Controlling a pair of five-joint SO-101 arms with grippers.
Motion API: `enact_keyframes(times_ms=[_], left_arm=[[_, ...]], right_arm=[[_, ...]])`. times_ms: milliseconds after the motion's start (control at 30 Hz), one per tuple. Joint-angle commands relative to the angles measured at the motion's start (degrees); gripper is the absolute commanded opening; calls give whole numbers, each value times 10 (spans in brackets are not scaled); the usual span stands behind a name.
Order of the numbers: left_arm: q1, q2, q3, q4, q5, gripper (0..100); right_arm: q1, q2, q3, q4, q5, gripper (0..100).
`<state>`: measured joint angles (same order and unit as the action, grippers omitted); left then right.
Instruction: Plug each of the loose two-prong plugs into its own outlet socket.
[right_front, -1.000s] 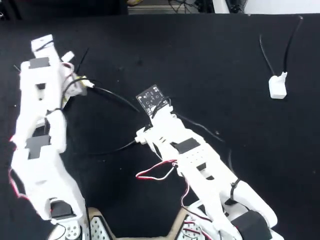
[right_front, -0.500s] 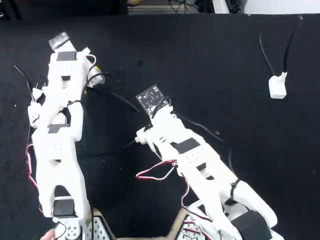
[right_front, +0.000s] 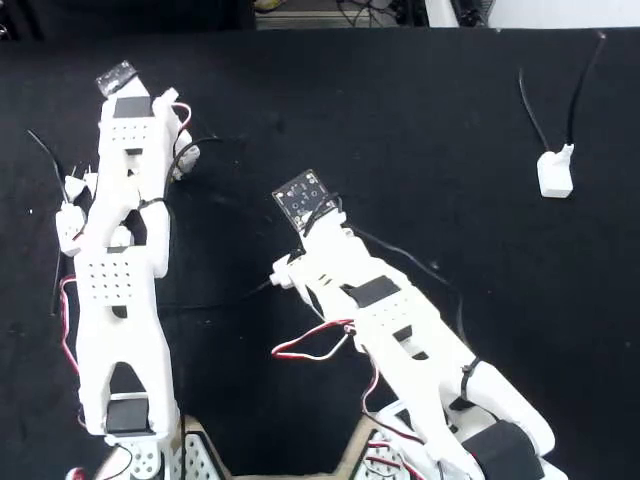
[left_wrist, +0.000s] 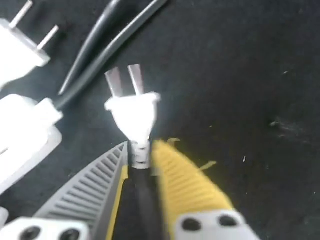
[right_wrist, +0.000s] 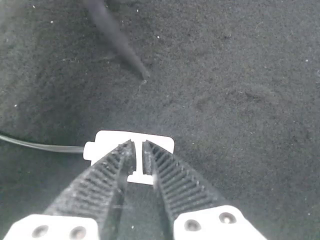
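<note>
Black cloth table (right_front: 420, 120). The left gripper (left_wrist: 141, 152) pinches a two-prong plug (left_wrist: 132, 109) by its neck. The plug sits just past the jaw tips, its long axis in line with them and its prongs pointing away. The right gripper (right_wrist: 139, 152) clamps what looks like a white outlet socket (right_wrist: 162, 142). The plug still lies on the table; the next move calls for lining the prongs up with the slots.

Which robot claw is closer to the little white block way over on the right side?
Right. The right gripper, shut on a white piece, is mid-table, left of the white block. The left gripper, holding a two-prong plug, is much farther left.
</note>
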<state>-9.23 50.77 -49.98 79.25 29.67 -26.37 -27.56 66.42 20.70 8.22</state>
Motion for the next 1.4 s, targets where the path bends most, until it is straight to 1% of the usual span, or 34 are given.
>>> enact_keyframes(times_ms=[0, 100, 167, 267, 400, 467, 600, 733, 767, 833, 967, 1133, 1233, 1367], left_arm=[[-17, -14, -30, 8, 8, 26], [-26, -21, -42, 35, 6, 30], [-30, -21, -78, 72, 4, 30], [-32, -21, -155, 142, 2, 30], [-29, -15, -276, 212, -43, 30], [-30, -18, -301, 218, -67, 30], [-31, -21, -301, 218, -125, 30], [-29, -28, -271, 219, -156, 30], [-26, -41, -255, 219, -160, 30], [-18, -77, -201, 219, -156, 30], [12, -185, -54, 219, -154, 30], [63, -325, 162, 207, -156, 30], [90, -396, 287, 167, -156, 30], [120, -478, 452, 84, -156, 30]], right_arm=[[11, -23, -4, -4, 2, 29], [11, -23, -4, -4, 2, 29], [11, -23, -4, -4, 2, 29], [11, -23, -4, -4, 2, 29], [11, -23, -2, -4, 2, 29], [11, -23, -2, -4, 2, 29], [13, -25, -2, -4, 2, 29], [58, -28, -8, -4, -4, 29], [72, -28, -14, -4, -11, 29], [98, -28, -21, -4, -49, 29], [142, -24, -35, 0, -113, 29], [150, -24, -36, 1, -124, 29], [150, -24, -36, 1, -124, 29], [152, -24, -36, 0, -124, 29]])
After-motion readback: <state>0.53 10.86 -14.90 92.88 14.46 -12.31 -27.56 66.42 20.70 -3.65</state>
